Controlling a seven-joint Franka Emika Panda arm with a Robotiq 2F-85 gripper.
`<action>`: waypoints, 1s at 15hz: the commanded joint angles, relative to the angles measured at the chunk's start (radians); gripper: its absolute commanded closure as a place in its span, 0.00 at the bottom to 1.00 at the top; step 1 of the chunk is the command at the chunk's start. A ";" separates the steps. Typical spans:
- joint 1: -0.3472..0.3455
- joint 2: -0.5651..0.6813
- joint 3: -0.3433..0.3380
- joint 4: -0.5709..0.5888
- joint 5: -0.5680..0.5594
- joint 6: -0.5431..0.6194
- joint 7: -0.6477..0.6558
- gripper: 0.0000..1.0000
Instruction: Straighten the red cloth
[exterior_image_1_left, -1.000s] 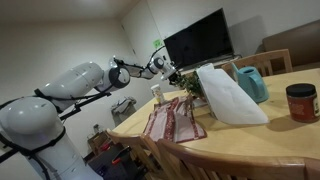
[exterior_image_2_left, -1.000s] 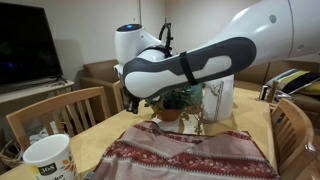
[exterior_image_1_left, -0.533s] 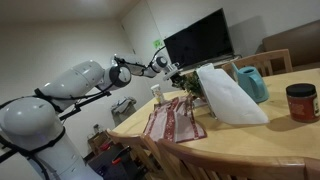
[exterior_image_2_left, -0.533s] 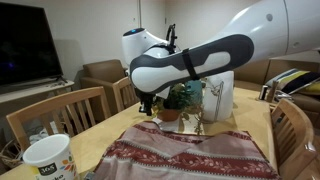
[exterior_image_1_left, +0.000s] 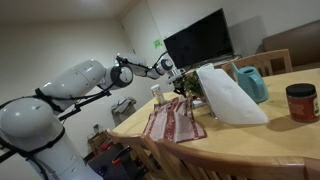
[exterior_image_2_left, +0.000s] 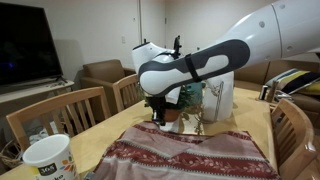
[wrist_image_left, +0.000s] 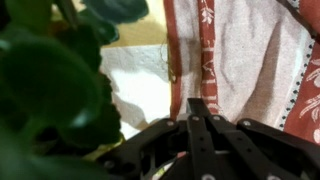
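My hand (exterior_image_2_left: 157, 113) hangs low over the worktop (exterior_image_1_left: 262, 142), its fingers pressed together with nothing between them in the wrist view. The red cloth (exterior_image_2_left: 190, 155) lies wrinkled just beneath and ahead of my fingertips. A leafy plant (wrist_image_left: 50, 85) crowds close beside my hand.

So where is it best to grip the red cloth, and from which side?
Probably pinch the red cloth at its raised, wrinkled edge beside the plant, from above: it lies on the table, so only a fold offers a hold. The gripper hangs over that edge.
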 joint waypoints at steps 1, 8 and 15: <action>-0.014 -0.049 0.024 -0.065 0.023 -0.041 -0.005 1.00; -0.017 -0.040 0.081 -0.066 0.023 -0.050 -0.055 1.00; -0.028 -0.032 0.109 -0.072 0.017 -0.076 -0.072 1.00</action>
